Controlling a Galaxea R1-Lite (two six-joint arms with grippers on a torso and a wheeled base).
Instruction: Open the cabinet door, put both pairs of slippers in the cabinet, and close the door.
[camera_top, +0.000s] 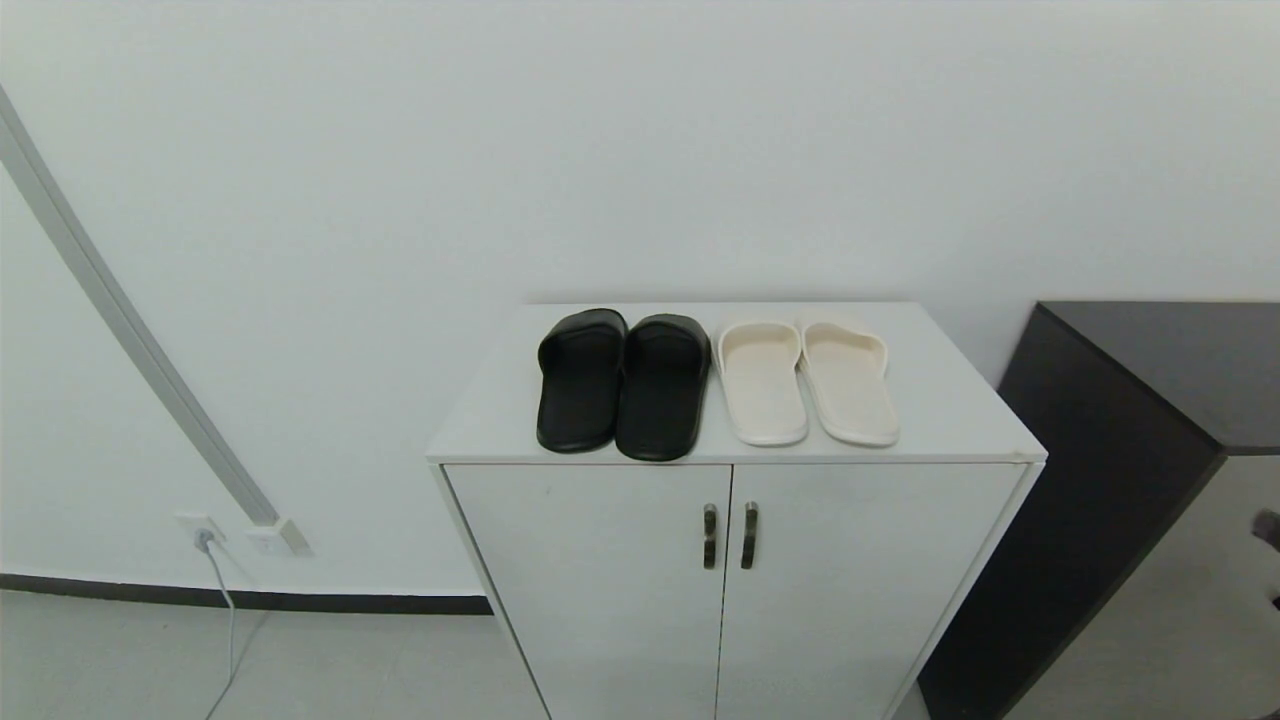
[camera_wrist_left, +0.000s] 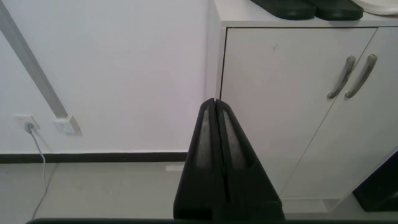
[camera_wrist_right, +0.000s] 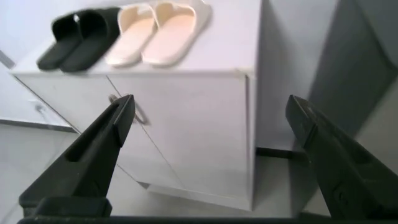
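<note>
Resting atop the closed white two-door cabinet (camera_top: 590, 590), black rubber slippers (camera_top: 622, 383) and cream rubber slippers (camera_top: 808, 381) await stowing — left gripper (camera_wrist_left: 216, 104) pinched together, right gripper (camera_wrist_right: 209, 102) spread wide, likely for a handle (camera_top: 749, 535)

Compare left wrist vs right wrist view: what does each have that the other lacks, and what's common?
Left wrist: the left gripper, fingers pressed together; a wall socket with a cable plugged in; a grey wall conduit.
Right wrist: the right gripper, fingers wide apart; the cream slippers seen whole on the cabinet top; a dark cabinet beside the white one.
Both: the white cabinet, doors closed, with the black slippers on top.
</note>
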